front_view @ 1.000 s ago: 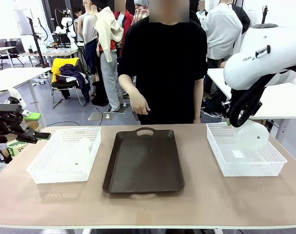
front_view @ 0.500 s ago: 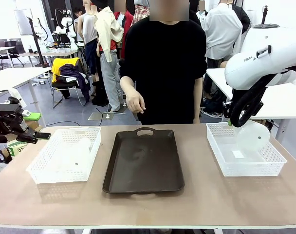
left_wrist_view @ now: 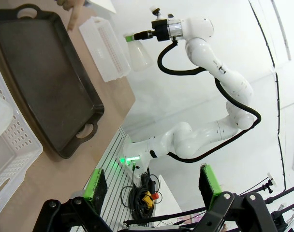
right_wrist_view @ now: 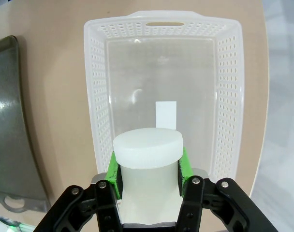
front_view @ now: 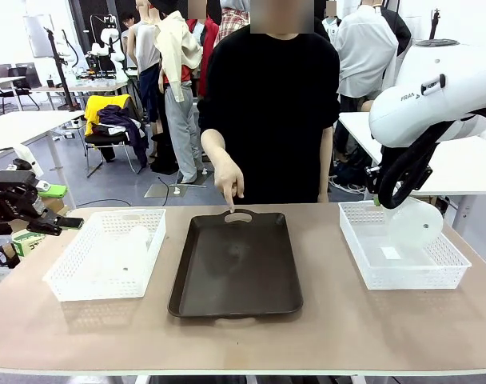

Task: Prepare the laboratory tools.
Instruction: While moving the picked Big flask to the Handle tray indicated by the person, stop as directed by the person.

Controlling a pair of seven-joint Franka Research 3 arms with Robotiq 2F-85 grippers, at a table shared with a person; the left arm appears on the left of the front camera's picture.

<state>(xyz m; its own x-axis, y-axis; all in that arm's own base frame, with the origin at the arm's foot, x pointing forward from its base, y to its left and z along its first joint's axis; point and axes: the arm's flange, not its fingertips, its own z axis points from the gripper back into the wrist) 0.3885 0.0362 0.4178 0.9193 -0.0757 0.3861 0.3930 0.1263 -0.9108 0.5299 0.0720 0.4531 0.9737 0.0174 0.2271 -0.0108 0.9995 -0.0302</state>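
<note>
Right now my right tool (right_wrist_view: pixel 148 170) is clamped on the neck of one flask (right_wrist_view: pixel 148 145), a green pad on either side. Its frosted-white, translucent body hangs over the right basket (right_wrist_view: pixel 96 96) at the right edge of the bench (front_view: pixel 347 328). My left tool (left_wrist_view: pixel 153 183) waits off the left edge, jaws wide and empty. The other flask (front_view: pixel 133 244) lies in the left basket (front_view: pixel 75 280). Mid-bench sits the dark tray (front_view: pixel 235 272). At the far edge, the person's hand (front_view: pixel 229 180) has dropped to point at the tray's far handle. I take that as where my flask should go.
</note>
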